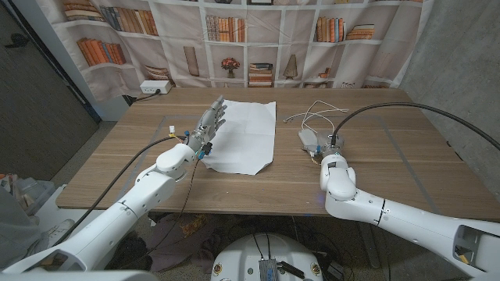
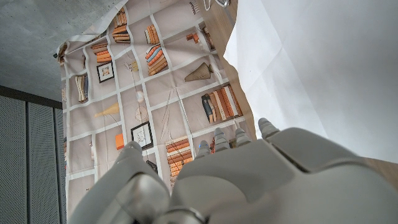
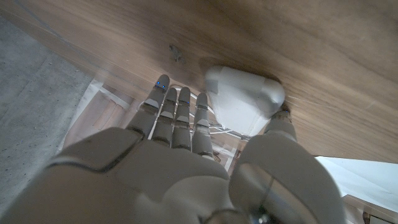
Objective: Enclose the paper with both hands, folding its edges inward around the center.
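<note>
The left hand (image 1: 209, 123) is reaching over the left edge of the white paper (image 1: 244, 136), its fingers (image 1: 216, 110) spread apart and holding nothing. The paper is lying flat in the middle of the wooden table (image 1: 391, 172), creased, with bare wood showing on every side of it. The right hand (image 1: 322, 148) is sitting well to the right of the paper, its fingers (image 3: 177, 115) straight and close together beside a small white box (image 3: 244, 99) and a tangle of white cable (image 1: 316, 115); it is gripping nothing.
</note>
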